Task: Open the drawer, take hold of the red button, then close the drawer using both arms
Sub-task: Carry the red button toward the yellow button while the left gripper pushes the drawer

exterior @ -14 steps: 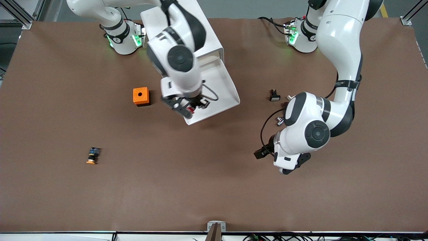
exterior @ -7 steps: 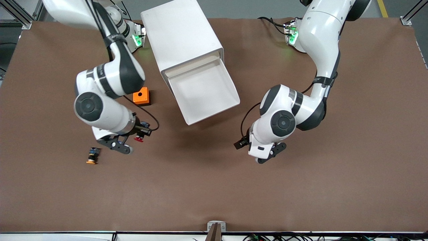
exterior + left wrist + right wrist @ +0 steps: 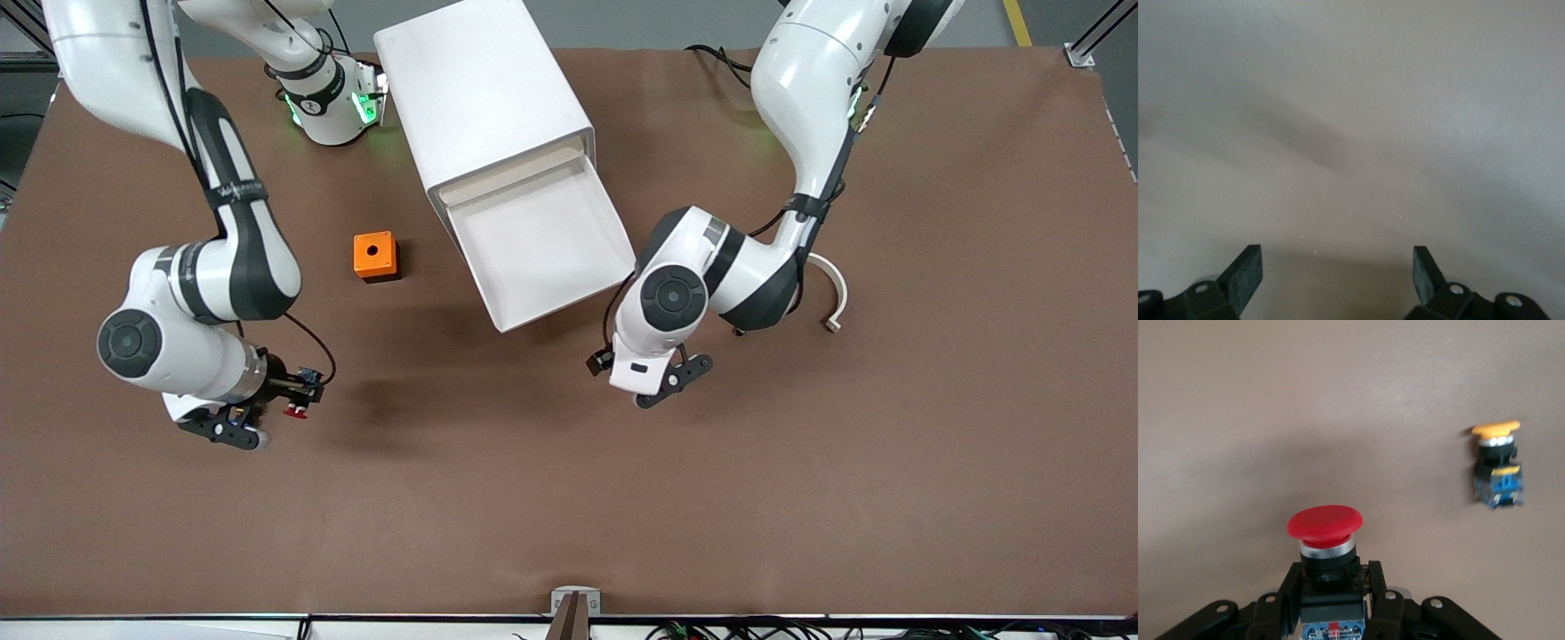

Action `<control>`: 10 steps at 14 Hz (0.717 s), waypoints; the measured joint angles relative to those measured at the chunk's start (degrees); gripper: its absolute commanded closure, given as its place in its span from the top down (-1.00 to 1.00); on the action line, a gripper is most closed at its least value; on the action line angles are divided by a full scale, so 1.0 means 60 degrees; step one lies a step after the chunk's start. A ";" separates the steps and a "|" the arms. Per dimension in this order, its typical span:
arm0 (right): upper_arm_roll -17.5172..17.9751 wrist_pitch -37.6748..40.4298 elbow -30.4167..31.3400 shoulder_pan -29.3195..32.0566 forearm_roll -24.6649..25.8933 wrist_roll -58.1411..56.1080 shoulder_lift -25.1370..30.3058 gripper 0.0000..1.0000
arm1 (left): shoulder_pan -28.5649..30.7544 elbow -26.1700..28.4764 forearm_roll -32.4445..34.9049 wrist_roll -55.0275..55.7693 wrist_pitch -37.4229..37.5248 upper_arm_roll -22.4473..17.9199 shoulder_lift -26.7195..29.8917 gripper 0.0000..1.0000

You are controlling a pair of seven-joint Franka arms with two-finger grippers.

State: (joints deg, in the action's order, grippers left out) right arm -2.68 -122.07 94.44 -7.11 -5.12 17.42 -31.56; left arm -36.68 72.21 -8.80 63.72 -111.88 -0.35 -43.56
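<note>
The right gripper (image 3: 267, 418) pinches the red-capped button (image 3: 1325, 532) above bare brown table (image 3: 569, 498) toward the right arm's end, near the orange-capped button (image 3: 1497, 465). The left gripper (image 3: 1337, 273), fingers spread and holding nothing, hovers just off the open drawer's (image 3: 542, 244) front edge.
</note>
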 measured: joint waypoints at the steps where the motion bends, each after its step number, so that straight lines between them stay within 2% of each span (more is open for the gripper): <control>1: 0.0001 -0.0315 0.0001 0.0123 0.0000 -0.0228 -0.0244 -0.99 | -0.0120 0.0000 0.0001 0.0109 -0.0003 0.0000 -0.0017 0.99; 5: 0.0004 -0.1285 -0.0012 0.0475 0.0000 -0.0583 -0.1123 -1.00 | -0.0524 0.0000 0.0001 0.0691 -0.0008 0.0005 -0.0035 0.99; 10: 0.0048 -0.1333 -0.0156 0.0506 0.0000 -0.0584 -0.1413 -0.99 | -0.1151 0.0001 0.0003 0.0973 -0.0009 0.0021 -0.0036 0.99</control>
State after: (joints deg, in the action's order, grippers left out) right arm -2.39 -130.06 93.50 -4.07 -5.12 13.91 -40.04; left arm -43.58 72.22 -8.79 69.55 -111.94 -0.22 -43.78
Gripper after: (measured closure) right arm 0.573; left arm 0.004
